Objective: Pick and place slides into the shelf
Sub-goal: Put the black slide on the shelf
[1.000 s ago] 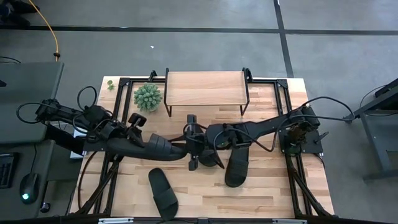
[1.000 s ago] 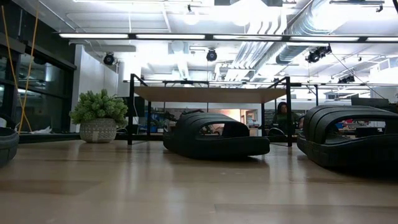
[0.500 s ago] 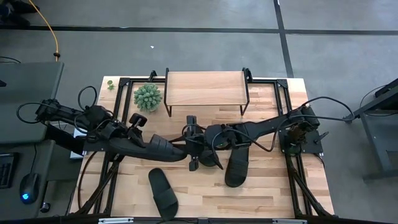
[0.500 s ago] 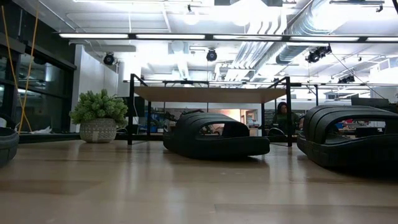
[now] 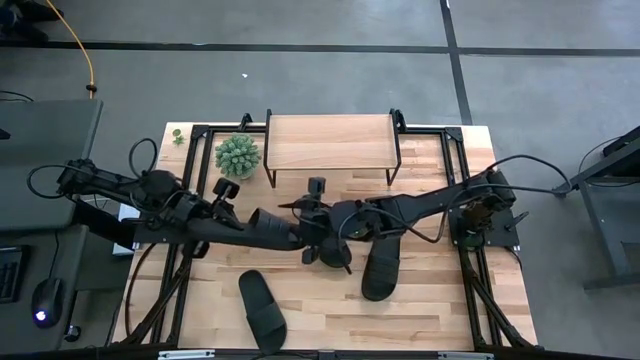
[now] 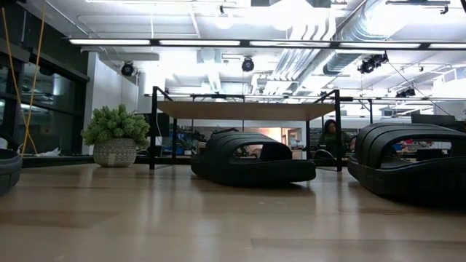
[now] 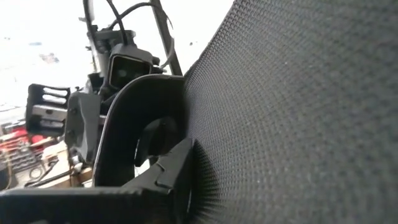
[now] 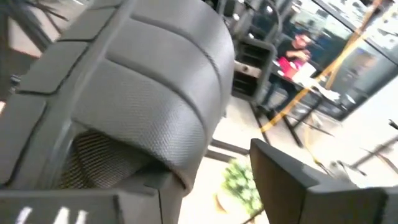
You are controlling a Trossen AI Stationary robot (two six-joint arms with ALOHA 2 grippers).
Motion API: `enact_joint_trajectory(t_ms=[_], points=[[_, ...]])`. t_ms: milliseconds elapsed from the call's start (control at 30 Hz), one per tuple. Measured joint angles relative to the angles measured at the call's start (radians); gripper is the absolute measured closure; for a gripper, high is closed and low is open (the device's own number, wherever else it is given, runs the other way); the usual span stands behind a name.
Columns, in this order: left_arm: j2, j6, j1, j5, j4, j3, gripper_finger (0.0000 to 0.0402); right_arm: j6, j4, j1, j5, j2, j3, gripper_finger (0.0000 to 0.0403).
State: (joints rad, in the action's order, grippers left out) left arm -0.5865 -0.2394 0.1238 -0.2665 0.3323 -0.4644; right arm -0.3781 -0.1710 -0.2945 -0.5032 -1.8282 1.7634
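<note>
A black slide (image 5: pixel 268 229) hangs in the air over the table's middle, between my two grippers. My left gripper (image 5: pixel 232 226) is shut on its left end. My right gripper (image 5: pixel 306 236) is open at its right end, and in the right wrist view the ribbed strap (image 8: pixel 155 81) stands between its fingers. Three more slides lie sole-down on the table, one right of centre (image 5: pixel 380 262), one near the front edge (image 5: pixel 262 308) and one at the middle, partly hidden under my right gripper. The shelf (image 5: pixel 330 142) stands on its thin black legs at the far edge. My left gripper holds the slide by its left end (image 5: pixel 222 224), coming level from the table's left. One finger (image 7: pixel 171 180) lies flat against the textured sole (image 7: pixel 267 118); the other finger is hidden behind the slide. The slide is lifted clear of the table and tipped on its side. My right gripper: a gap shows between its one clear finger (image 8: pixel 292 180) and the strap, and I cannot tell whether the other finger touches the slide.
A potted plant (image 5: pixel 237 155) stands left of the shelf. The low view shows slides on the table in front of the shelf (image 6: pixel 251 161) and at the right (image 6: pixel 411 167). Bare wood lies under the shelf and along the near right of the table.
My right gripper has turned at its wrist and opened at the slide's right end. My left gripper has tipped a little, and the held slide has rolled further onto its side while staying clear of the table. The slides on the table have not moved.
</note>
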Motion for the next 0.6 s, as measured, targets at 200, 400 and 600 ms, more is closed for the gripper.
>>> enact_joint_trajectory(t_ms=[200, 400, 600], points=[[0.003, -0.003, 0.0, 0.082, -0.034, 0.0, 0.0291, 0.022, -0.082, -0.025, -0.142, 0.01, 0.001, 0.0236], [0.009, -0.044, 0.001, 0.174, -0.08, 0.0, 0.0289, 0.022, -0.132, -0.051, -0.308, 0.013, 0.001, 0.0235], [0.009, -0.071, 0.001, 0.266, -0.111, 0.0, 0.0289, 0.022, -0.191, -0.076, -0.429, 0.028, 0.001, 0.0235]])
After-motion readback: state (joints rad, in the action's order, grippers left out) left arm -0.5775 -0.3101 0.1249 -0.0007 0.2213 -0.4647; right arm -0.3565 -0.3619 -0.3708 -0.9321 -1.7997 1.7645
